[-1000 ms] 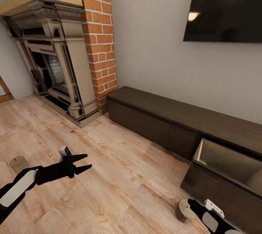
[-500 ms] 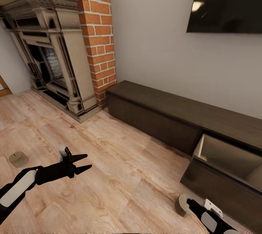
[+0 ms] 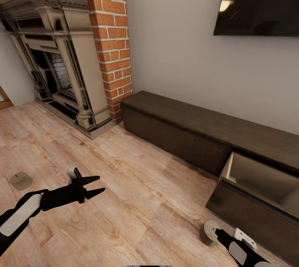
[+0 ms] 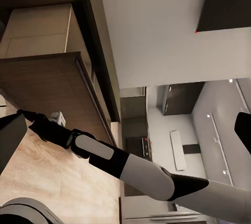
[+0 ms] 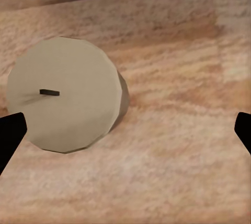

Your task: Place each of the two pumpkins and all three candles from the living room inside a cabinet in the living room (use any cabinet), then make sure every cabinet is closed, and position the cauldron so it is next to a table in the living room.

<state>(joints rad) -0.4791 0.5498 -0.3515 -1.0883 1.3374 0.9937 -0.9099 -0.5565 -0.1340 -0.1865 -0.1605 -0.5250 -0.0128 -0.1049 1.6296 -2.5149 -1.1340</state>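
A candle [image 3: 209, 231] is seen just before the open cabinet [image 3: 249, 200], under the spread right gripper [image 5: 125, 130]; left gripper [image 3: 96, 186] parted, empty

We count two candles: one candle [image 3: 20, 180] by the left arm, another candle [image 3: 209, 232] by the right. We see one cabinet [image 3: 199, 138], one fireplace [image 3: 58, 51], one television [image 3: 259, 1].

Black arms, white forearm panels; pointed black two-finger left hand [image 3: 94, 186], small white wrist module.
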